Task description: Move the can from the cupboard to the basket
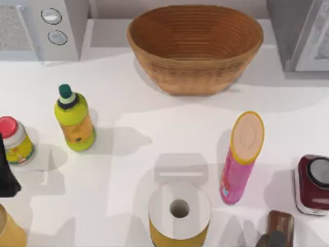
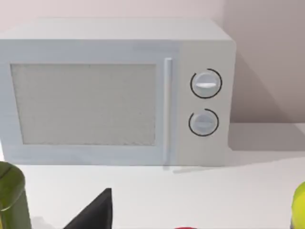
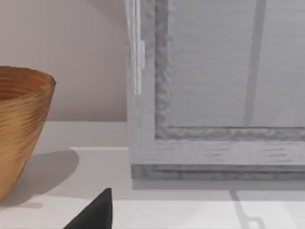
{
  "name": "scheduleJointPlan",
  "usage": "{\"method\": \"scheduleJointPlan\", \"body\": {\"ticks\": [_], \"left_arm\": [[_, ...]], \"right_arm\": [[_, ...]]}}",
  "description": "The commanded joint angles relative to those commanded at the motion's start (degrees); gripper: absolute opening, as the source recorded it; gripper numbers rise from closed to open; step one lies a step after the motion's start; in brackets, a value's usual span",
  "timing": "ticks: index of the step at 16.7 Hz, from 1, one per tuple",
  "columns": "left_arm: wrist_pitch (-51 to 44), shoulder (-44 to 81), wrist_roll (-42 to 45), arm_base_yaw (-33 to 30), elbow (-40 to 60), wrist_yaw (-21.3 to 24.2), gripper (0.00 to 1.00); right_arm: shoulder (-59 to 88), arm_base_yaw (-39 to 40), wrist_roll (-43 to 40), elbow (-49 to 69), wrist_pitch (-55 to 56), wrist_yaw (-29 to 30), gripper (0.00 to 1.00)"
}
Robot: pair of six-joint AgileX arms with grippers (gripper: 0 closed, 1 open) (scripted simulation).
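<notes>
Nearest to us in the top view stands a white paper roll on a yellow base (image 1: 179,208), at the near edge of the white table (image 1: 154,128). Just right of it a tall pink tube with a yellow rim (image 1: 240,159) stands upright. A dark red boxy object (image 1: 312,185) sits at the right edge, and a small brown object (image 1: 277,226) is at the near right.

On the left are a yellow-green plastic bottle with a dark green cap (image 1: 75,121) and a small jar with a red lid (image 1: 15,141).

At the far middle sits the large oval brown woven wicker basket (image 1: 195,77), with nothing inside it. A light grey appliance with two round knobs (image 1: 46,28) stands far left. The grey cupboard with a white-framed pale door (image 1: 288,31) stands far right.

Our left gripper (image 2: 95,212) is low over the near left, facing the appliance. Our right gripper (image 3: 95,212) is low on the right, facing the cupboard door, with the basket to its left. We cannot tell whether either gripper is apart or together.

We cannot tell where the can is (the cupboard door hides the inside).
</notes>
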Motion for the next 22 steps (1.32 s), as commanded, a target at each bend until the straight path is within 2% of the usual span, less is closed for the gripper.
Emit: {"method": "scheduleJointPlan", "body": {"ticks": [4, 8, 22], "left_arm": [[0.0, 0.0, 0.0, 0.0, 0.0, 0.0, 1.00], [0.0, 0.0, 0.0, 0.0, 0.0, 0.0, 1.00], [0.0, 0.0, 0.0, 0.0, 0.0, 0.0, 1.00]], "right_arm": [[1.5, 0.3, 0.0, 1.8, -0.3, 0.2, 1.00], [10.2, 1.8, 0.2, 12.6, -2.8, 1.3, 1.00], [63.8, 8.7, 0.8, 82.9, -20.2, 9.5, 1.00]]}}
